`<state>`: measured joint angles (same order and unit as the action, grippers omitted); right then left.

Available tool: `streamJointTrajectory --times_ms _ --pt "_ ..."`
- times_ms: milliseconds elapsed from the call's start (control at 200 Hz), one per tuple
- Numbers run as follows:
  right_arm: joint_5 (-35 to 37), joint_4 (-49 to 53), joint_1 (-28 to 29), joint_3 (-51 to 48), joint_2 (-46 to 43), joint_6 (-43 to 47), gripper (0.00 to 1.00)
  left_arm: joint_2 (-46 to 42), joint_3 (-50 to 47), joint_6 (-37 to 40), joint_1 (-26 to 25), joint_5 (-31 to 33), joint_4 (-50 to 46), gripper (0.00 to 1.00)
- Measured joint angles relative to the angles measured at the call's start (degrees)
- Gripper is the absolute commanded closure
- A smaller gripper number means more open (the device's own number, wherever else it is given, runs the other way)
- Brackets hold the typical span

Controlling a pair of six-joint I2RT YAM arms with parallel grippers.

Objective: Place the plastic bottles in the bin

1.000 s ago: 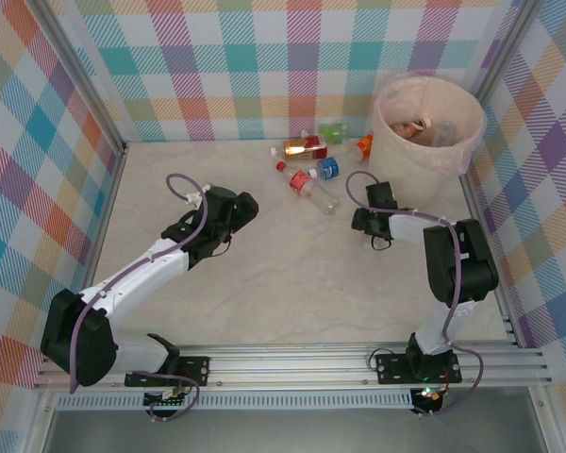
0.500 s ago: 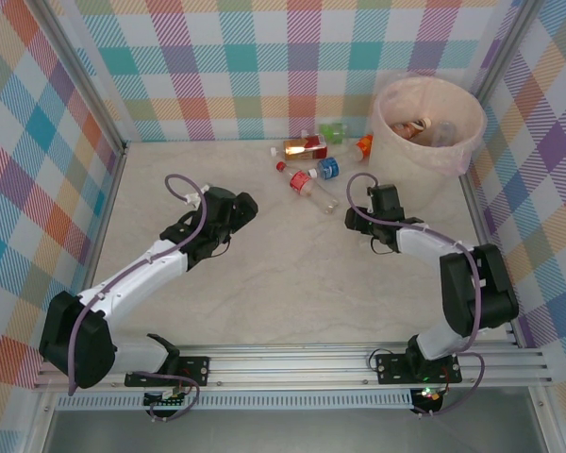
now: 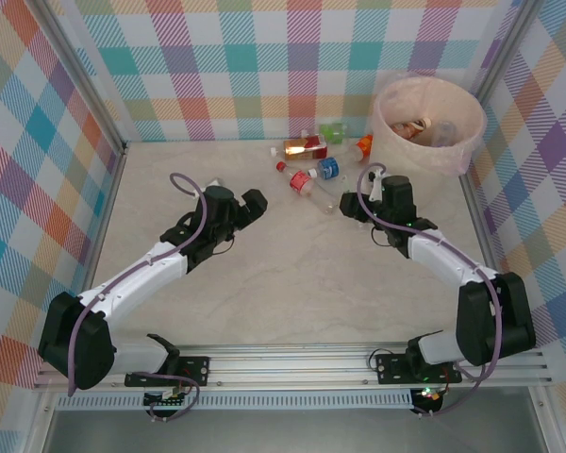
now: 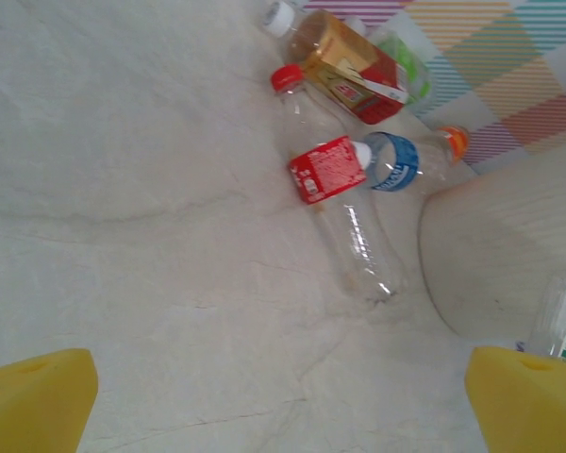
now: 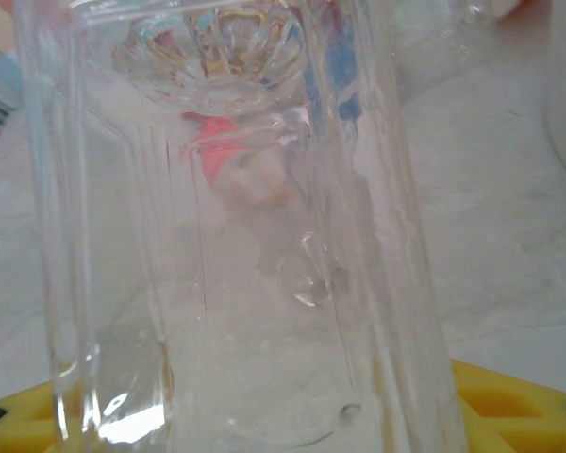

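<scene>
Right wrist view: right gripper [image 5: 264, 415] seen clenched on one clear bottle [image 5: 236, 236], a grasp left unclear from above. The left gripper [image 4: 283, 401] is spread wide over the bench [image 3: 264, 283]; four or five bottles [image 3: 303, 179] counted lying beside the one bin [image 3: 410, 151].

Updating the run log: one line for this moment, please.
left claw open, empty | right claw shut on clear bottle, short of bin | several bottles on table

Marble table [image 3: 292, 283] holds bottles [image 3: 302, 178], bin [image 3: 423, 156].
</scene>
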<state>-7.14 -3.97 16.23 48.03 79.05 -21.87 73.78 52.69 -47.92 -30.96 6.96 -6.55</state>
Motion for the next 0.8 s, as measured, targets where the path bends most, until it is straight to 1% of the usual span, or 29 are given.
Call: streamJointTrajectory --times_ms 135,265,610,800 --pt "-2.82 0.48 0.0 1.25 -2.25 0.04 0.58 0.42 -0.04 0.9 0.0 -2.05 2.36 0.0" --pt "-3.93 1.92 0.0 4.94 -3.87 0.09 0.58 0.94 -0.07 1.07 0.0 -3.15 2.75 0.0" --pt "-4.52 6.62 0.0 19.74 -4.28 1.33 0.59 1.18 -0.07 1.09 0.0 -3.52 3.58 0.0" --pt "-4.24 10.56 -0.2 30.01 -0.5 3.61 0.6 1.18 -0.07 1.11 0.0 -3.5 3.56 0.0"
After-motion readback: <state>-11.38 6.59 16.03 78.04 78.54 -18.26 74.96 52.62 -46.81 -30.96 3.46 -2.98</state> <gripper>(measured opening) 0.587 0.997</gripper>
